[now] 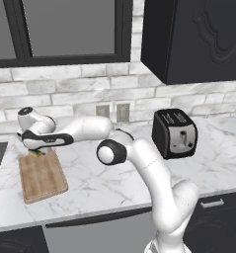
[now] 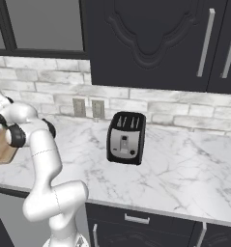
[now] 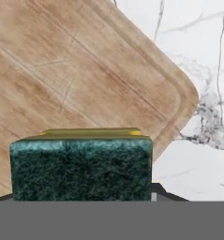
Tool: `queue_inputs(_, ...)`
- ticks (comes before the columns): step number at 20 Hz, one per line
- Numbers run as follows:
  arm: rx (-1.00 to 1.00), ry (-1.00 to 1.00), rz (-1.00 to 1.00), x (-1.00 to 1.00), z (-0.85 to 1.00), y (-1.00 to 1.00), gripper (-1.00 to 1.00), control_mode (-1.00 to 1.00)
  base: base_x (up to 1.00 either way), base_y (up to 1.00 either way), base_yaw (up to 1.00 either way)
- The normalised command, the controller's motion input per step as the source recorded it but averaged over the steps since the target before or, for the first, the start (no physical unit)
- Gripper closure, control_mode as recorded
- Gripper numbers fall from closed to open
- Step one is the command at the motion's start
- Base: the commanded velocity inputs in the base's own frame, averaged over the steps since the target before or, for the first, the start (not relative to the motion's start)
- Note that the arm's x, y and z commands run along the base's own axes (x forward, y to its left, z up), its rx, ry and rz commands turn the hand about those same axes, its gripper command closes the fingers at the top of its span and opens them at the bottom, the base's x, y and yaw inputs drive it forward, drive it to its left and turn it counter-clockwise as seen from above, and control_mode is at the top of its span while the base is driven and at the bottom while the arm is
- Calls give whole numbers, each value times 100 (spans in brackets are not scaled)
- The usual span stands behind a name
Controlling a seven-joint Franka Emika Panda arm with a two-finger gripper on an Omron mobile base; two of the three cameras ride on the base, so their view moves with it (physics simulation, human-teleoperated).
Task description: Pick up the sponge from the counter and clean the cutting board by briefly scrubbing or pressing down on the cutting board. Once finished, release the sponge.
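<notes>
So the sponge sits right up against the pincer, filling the space between the finger tips in the hand view, green scouring face turned toward the camera. Looks like the pincer is clamped on it, with the fingers themselves in view at the bottom of the frame, and I'm going off how tight it sits. In the left base view you can just make out a yellow-green sliver under the hand.

Directly past the sponge is the cutting board, one rounded corner poking out to the pincer's side in the hand view. Whether the sponge is actually touching the wood, I can't tell.

The board lies flat on the surface, white marble with grey veins. Well off from the pincer stands a black toaster, and behind everything runs a pale brick backsplash with two outlets. Dark cabinets hang above.

The sponge itself: small block, yellow body, dark green fuzzy top, tiny next to the board.
</notes>
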Motion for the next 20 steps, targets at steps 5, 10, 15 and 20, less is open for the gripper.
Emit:
queue_inputs(5,3,1,18,-6,-25,51,100,-100,0,0,0)
queue_inputs(10,0,14,14,-16,-16,58,100,-100,0,0,0)
queue_inputs(15,0,10,15,-65,-26,26,100,-100,0,0,0)
queue_inputs(20,0,0,12,-98,-9,2,100,-100,0,0,0)
